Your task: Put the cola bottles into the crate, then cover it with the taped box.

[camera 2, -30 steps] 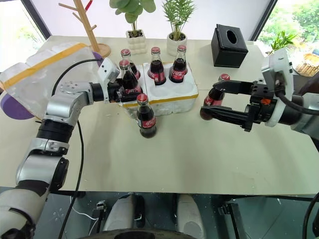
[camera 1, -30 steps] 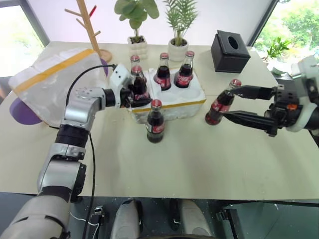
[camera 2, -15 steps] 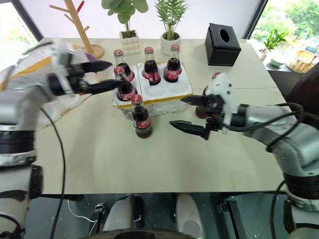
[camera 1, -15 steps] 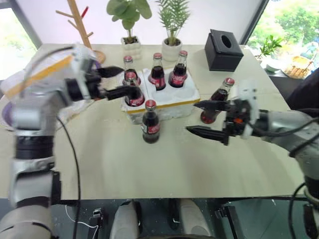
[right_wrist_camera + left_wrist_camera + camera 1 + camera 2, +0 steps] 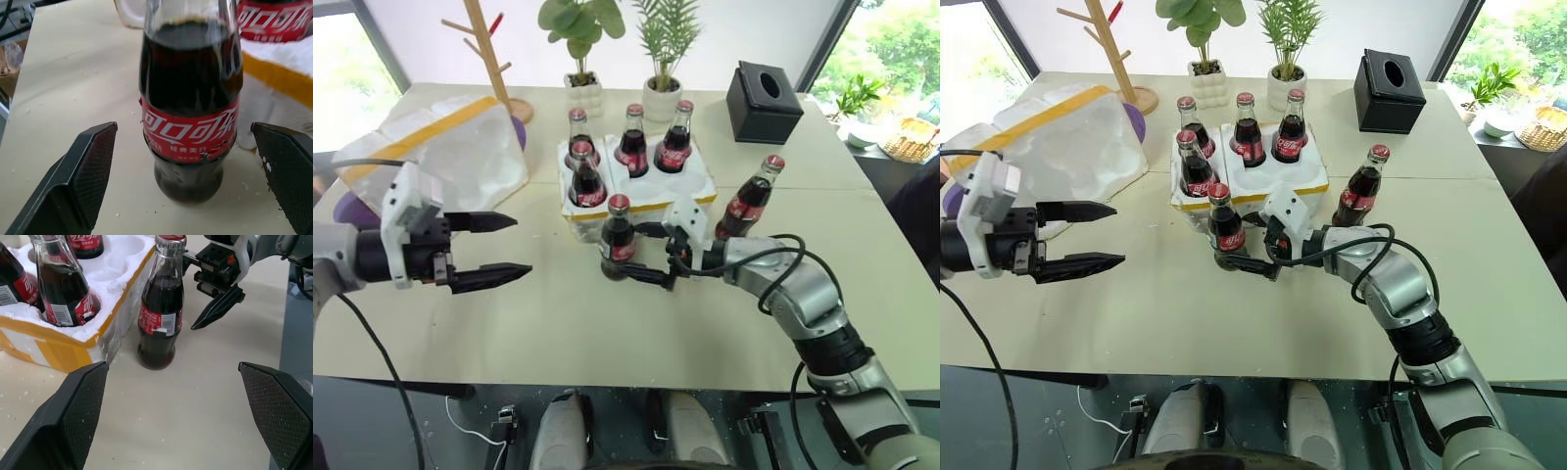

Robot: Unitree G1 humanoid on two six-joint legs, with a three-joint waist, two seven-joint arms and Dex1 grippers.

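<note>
- On the pale table (image 5: 607, 333), the crate (image 5: 641, 191) sits mid-table with four cola bottles (image 5: 633, 140) standing in its wells.
- Just in front of the crate, a fifth bottle (image 5: 618, 238) stands upright on the tabletop; a sixth bottle (image 5: 747, 200) stands off the crate's right end.
- The right gripper (image 5: 646, 257) has its fingers spread wide on either side of the fifth bottle's lower body, not pressing it.
- The left gripper (image 5: 499, 250) hangs wide open and empty, well to the left of the crate.
- The taped box (image 5: 450, 147) lies at the table's back left, near a wooden stand (image 5: 489, 54).
</note>
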